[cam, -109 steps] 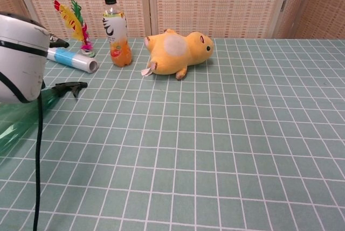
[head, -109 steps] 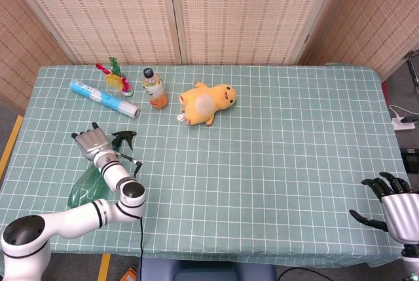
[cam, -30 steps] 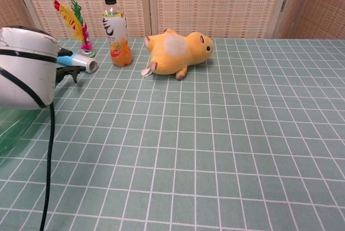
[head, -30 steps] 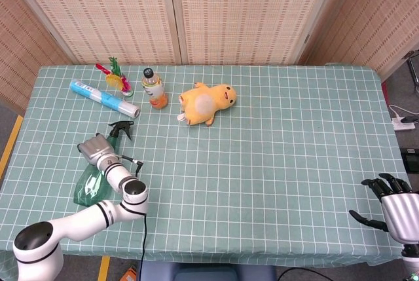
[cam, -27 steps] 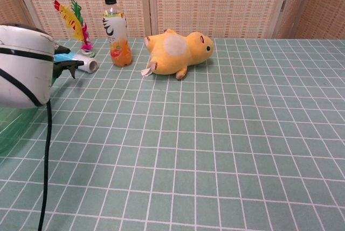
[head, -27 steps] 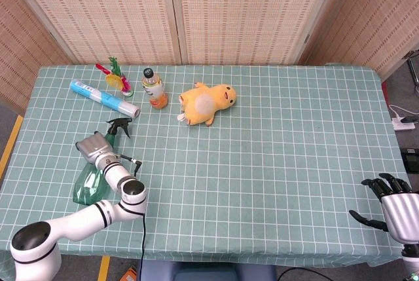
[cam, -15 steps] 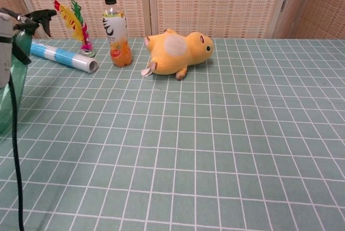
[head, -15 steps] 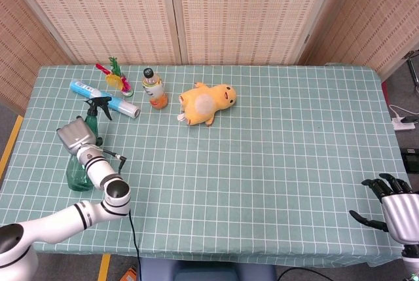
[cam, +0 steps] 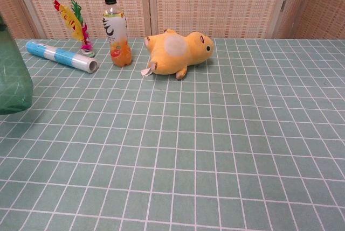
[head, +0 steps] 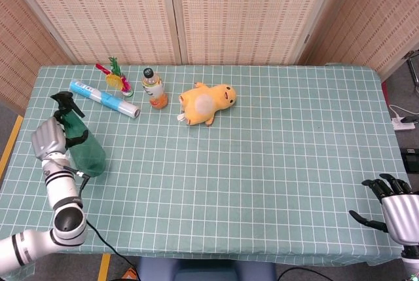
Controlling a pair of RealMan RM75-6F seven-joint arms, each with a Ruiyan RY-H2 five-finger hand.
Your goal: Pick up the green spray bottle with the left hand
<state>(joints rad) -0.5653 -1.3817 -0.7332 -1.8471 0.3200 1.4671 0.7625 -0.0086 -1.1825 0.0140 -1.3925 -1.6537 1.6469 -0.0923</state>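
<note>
My left robot hand grips the green spray bottle upright; its contents I cannot make out. My right robot hand, partly cut off, is spread wide.

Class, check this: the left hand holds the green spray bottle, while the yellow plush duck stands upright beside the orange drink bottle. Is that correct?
Not quite. The yellow plush duck lies on its side, not upright, as the chest view shows. The rest holds: the left hand holds the green spray bottle, and the duck lies beside the orange drink bottle.
</note>
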